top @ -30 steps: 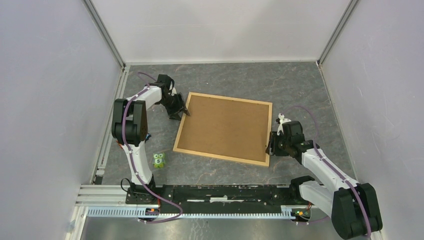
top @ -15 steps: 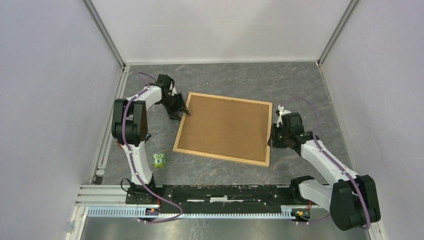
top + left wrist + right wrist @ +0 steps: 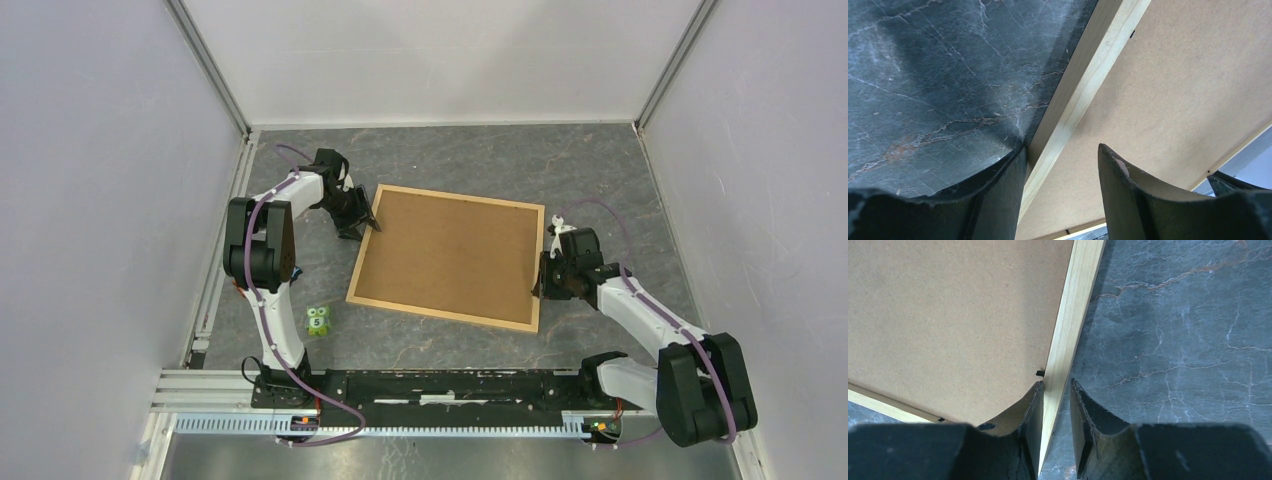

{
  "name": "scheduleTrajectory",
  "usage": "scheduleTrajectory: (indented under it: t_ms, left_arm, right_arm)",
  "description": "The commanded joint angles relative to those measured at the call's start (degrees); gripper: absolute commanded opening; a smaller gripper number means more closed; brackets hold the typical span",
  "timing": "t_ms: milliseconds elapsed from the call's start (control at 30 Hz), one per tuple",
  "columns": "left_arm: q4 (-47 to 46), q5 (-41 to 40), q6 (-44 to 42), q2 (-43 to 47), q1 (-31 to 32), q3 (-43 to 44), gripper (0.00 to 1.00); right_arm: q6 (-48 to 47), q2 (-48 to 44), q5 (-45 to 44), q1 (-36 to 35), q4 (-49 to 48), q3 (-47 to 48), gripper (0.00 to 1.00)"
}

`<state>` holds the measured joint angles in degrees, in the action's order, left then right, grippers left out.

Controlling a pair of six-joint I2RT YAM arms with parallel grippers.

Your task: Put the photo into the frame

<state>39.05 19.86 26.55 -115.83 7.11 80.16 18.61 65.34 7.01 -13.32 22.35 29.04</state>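
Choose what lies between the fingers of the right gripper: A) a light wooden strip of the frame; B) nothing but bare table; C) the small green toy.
A: in the right wrist view, a side strip of the frame runs between the two fingers of the right gripper.

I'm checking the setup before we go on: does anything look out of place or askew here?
The frame lies skewed to the edges of the table, brown backing board up, no photo showing. A small green figurine stands alone off its near-left corner.
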Motion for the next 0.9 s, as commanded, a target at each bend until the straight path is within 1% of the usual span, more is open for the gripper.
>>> scheduleTrajectory:
  t_ms: [0,133,533,633,867]
  left_arm:
    - [2.65,-1.59,-2.55,-2.04,0.36,-2.63,0.63]
    - [2.4,-0.99,-2.4,-2.07,0.36,-2.73,0.63]
    - [2.26,-0.44,-2.11,-1.81,0.44,-3.08,0.63]
    - [2.21,-0.57,-2.33,-1.78,0.55,-2.99,0.63]
    - [2.25,-0.17,-2.55,-1.99,0.88,-3.03,0.63]
  right_arm:
    - [-0.45,1.05,-1.35,0.25,-2.3,-0.6,0.31]
    - [-0.56,2.24,-1.44,0.24,-4.14,-1.26,0.31]
    - [-1.45,6.57,-5.91,0.31,-4.2,-1.58,0.3]
    - [-2.44,9.87,-6.39,0.25,-3.17,-0.23,0.3]
    - [-4.92,20.71,-8.02,0.28,0.14,4.06,0.29]
